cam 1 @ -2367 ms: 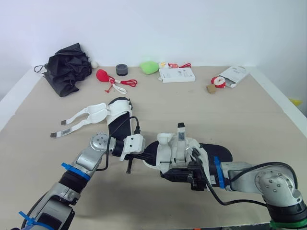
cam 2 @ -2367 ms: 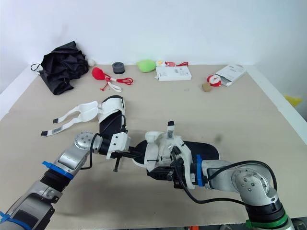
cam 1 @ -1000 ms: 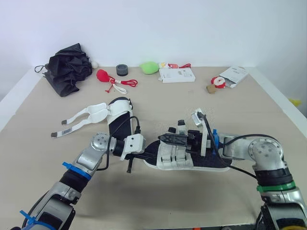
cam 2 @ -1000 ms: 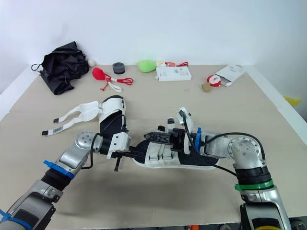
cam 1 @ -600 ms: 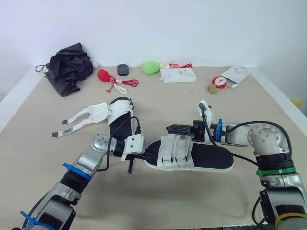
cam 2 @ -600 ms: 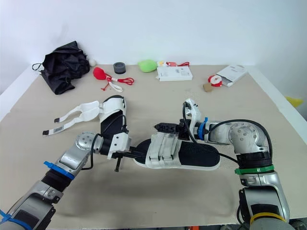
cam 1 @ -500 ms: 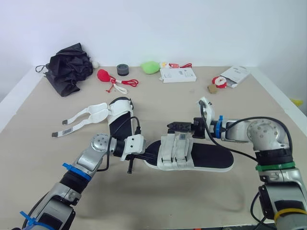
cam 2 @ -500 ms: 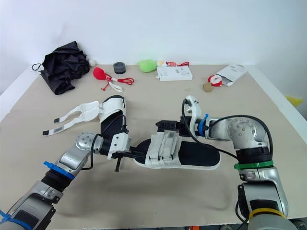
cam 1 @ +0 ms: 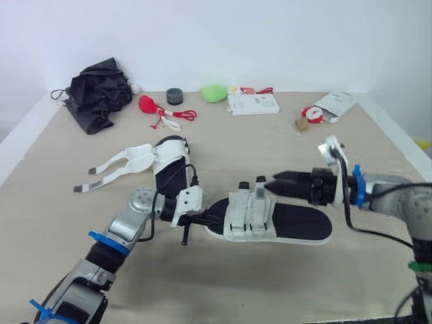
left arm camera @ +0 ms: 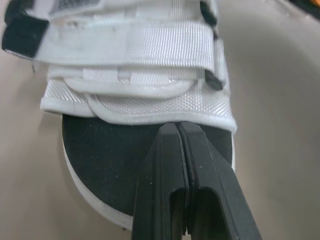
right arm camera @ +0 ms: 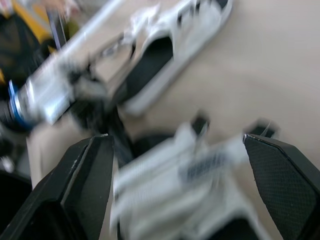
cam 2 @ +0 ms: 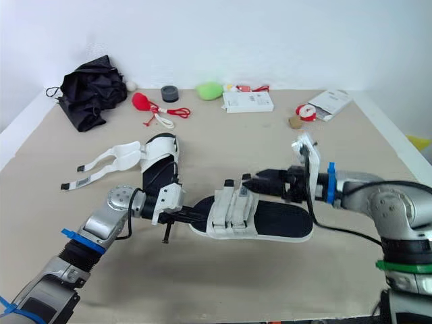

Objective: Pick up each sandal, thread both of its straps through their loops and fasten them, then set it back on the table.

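A white-strapped sandal (cam 1: 297, 220) with a black footbed lies flat on the table in front of me. Both of its straps (cam 1: 248, 213) are folded across the foot and lie down. My left gripper (cam 1: 216, 219) is shut, its tips resting on the toe end of the footbed (left arm camera: 115, 160) with nothing between them. My right gripper (cam 1: 273, 185) is open and hovers just above the heel half, pointing at the straps without touching them. The second sandal (cam 1: 165, 158) lies farther back on the left, its two straps (cam 1: 111, 169) spread open on the table.
Along the back edge lie a black crumpled umbrella (cam 1: 98, 94), a red pouch with cord (cam 1: 147, 105), a black roll (cam 1: 175, 96), a green object (cam 1: 214, 92), a white box (cam 1: 253, 103) and a white packet (cam 1: 335, 104). Bare table (cam 1: 223, 283) stretches towards me.
My right gripper has let go of the straps and drawn back to the right, away from them. The sandal now lies flat. The left gripper has stayed at the toe.
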Controlling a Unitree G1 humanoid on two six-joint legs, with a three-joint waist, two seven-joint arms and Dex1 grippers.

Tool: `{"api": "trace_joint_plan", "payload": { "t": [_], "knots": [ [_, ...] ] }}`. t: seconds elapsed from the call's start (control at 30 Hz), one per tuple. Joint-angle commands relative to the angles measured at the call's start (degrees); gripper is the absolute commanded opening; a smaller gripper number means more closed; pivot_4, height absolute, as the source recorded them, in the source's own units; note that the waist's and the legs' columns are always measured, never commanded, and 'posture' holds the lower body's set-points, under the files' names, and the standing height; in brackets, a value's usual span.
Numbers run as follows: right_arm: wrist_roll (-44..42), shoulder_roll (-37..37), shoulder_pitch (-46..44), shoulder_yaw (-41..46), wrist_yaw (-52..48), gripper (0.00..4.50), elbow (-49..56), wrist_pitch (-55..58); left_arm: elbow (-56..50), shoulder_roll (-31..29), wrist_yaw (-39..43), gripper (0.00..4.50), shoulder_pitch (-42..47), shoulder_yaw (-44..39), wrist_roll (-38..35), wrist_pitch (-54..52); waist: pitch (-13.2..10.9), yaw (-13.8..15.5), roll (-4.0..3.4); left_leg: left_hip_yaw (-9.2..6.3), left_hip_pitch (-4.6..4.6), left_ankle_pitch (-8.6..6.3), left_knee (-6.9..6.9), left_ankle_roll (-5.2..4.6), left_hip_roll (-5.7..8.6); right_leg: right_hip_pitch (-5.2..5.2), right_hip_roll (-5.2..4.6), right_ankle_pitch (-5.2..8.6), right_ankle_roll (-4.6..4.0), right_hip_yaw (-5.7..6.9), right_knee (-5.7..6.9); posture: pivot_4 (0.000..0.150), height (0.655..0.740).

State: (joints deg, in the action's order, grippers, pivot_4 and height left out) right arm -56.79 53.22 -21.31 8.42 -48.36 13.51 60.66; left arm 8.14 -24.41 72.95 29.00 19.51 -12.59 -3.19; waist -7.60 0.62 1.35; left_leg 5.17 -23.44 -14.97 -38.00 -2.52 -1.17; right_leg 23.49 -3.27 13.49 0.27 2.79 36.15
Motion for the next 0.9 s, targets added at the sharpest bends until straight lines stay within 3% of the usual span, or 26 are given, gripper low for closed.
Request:
{"api": "trace_joint_plan", "payload": {
  "t": [0.03,0.37,0.47,0.67,0.9],
  "knots": [
    [0.95,2.12,2.72,5.32,-3.43,4.45,4.47,-4.13,-4.95,-0.76,-0.55,0.00,1.57,-3.22,-2.74,-2.03,-0.31,-0.18,-0.14,0.02,0.01,0.00,-0.03,0.00,0.00,0.01,0.01,0.00,0.01,-0.02,0.00,0.150,0.7400],
    [4.70,6.22,19.69,11.21,-6.94,4.45,15.72,-8.03,-11.14,-11.39,1.76,0.00,0.44,-9.49,-5.41,-6.40,-0.88,-0.02,-0.16,-0.04,-0.01,-0.02,-0.13,0.11,-0.01,-0.03,0.10,0.14,0.24,-0.10,0.05,0.150,0.7400],
    [6.45,4.03,20.85,8.83,-4.99,4.45,15.51,-9.02,-12.54,-13.57,2.21,0.00,-0.86,-11.51,-7.90,-8.83,-0.95,-0.05,-0.08,-0.03,-0.01,-0.02,-0.22,0.13,-0.01,-0.05,0.10,0.14,0.26,-0.13,0.05,0.150,0.7400],
    [11.30,-0.51,20.58,1.00,-3.09,4.45,12.70,-10.51,-20.68,-13.25,-1.88,0.00,-5.01,-19.46,-21.61,-21.21,-1.16,-0.05,0.08,-0.04,-0.02,0.03,-0.42,0.21,-0.02,-0.09,0.06,0.30,0.61,-0.15,0.14,0.150,0.7400],
    [11.85,-3.12,20.25,-2.05,-2.53,4.45,12.58,-10.98,-24.87,-14.72,-3.17,0.00,-9.17,-21.53,-23.50,-22.81,-1.17,0.01,0.12,-0.05,0.04,0.06,-0.44,0.26,-0.02,-0.15,0.10,0.27,0.60,-0.16,0.19,0.150,0.7400]
  ]
}}
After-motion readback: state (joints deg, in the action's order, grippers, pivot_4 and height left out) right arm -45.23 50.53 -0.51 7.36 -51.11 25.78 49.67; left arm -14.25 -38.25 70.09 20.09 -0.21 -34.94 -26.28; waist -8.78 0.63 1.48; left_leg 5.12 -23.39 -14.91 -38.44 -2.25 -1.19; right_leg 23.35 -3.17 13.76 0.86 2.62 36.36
